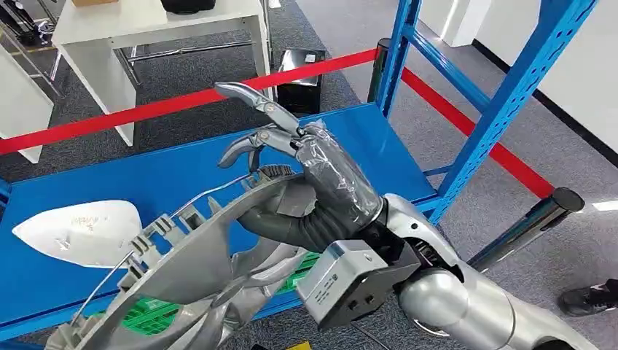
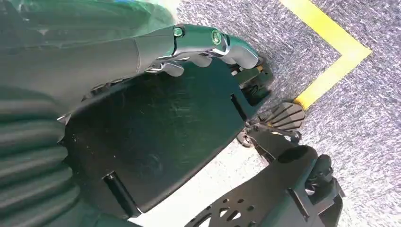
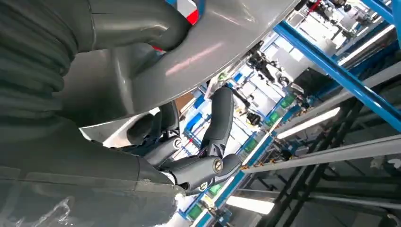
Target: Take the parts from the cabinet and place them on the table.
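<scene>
Wheel cover (image 1: pixel 197 270), at seven o'clock in the head view, hangs over the blue shelf (image 1: pixel 350 138); the right robot hand (image 1: pixel 306 197) grips its rim. It looks light, stiff, slippery, with fragile clips; a rim hold seems best. Left wrist view: left robot hand (image 2: pixel 142 52) with fingers curled, empty. Right wrist view: thumb on the glossy face.

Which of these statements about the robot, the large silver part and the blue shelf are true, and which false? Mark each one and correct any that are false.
1. The right hand holds the silver wheel-cover part. True.
2. A white part lies on the blue shelf. True.
3. The silver part rests flat on the white table. False: it is held up over the shelf's front edge, away from the table.
4. A yellow barrier tape runs behind the shelf. False: the tape is red.
5. The left hand holds a green crate. False: it holds nothing, hanging above the carpet.
</scene>
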Action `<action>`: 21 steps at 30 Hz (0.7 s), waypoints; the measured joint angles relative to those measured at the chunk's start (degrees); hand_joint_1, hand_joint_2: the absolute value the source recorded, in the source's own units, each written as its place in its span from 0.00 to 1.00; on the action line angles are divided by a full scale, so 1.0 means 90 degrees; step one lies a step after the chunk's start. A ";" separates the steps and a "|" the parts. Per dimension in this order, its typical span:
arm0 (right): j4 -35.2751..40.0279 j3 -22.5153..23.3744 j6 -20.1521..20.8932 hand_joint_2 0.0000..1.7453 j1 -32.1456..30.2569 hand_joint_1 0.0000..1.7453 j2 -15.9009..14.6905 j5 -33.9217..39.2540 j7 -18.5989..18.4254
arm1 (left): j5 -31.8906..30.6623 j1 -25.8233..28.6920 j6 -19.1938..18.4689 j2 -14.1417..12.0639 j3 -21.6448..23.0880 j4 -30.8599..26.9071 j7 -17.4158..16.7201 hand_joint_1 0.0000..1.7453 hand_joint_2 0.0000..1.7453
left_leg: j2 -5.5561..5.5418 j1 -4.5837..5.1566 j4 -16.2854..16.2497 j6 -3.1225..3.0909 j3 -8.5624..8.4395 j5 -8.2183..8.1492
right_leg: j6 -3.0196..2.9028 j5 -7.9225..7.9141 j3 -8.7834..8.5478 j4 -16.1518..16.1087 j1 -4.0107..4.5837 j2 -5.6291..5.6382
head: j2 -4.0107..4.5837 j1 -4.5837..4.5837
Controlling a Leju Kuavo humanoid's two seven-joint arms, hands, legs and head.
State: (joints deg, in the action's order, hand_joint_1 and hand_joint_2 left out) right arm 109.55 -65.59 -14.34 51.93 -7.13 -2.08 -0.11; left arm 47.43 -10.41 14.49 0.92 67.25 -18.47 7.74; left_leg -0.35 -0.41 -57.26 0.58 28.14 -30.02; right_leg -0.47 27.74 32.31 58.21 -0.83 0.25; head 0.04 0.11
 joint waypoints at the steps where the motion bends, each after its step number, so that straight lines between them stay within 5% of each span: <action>1: 0.0010 0.0000 0.0000 1.00 0.0000 1.00 0.0000 -0.0002 -0.0007 | 0.0007 0.0000 0.0000 0.0000 -0.0002 0.0000 0.0002 0.00 1.00 | 0.0000 0.0000 0.0000 0.0000 0.0000 0.0000 | 0.0000 0.0000 0.0000 0.0000 0.0000 0.0000 | 0.0000 -0.0002; 21: 0.0061 -0.0051 -0.0017 1.00 0.0002 1.00 0.0000 0.0024 -0.0034 | 0.0216 0.0001 -0.0087 0.0000 -0.0078 0.0000 -0.0019 0.00 1.00 | 0.0000 0.0000 0.0000 0.0000 0.0000 0.0000 | 0.0000 0.0000 0.0000 0.0002 0.0000 0.0000 | 0.0000 0.0000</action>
State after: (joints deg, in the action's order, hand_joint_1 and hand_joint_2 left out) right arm 110.09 -66.05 -14.49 51.94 -7.13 -1.86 -0.42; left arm 49.38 -10.40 13.71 0.92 66.55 -18.47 7.56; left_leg -0.35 -0.41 -57.25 0.59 28.14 -30.02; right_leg -0.47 27.74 32.31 58.23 -0.83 0.24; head 0.04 0.11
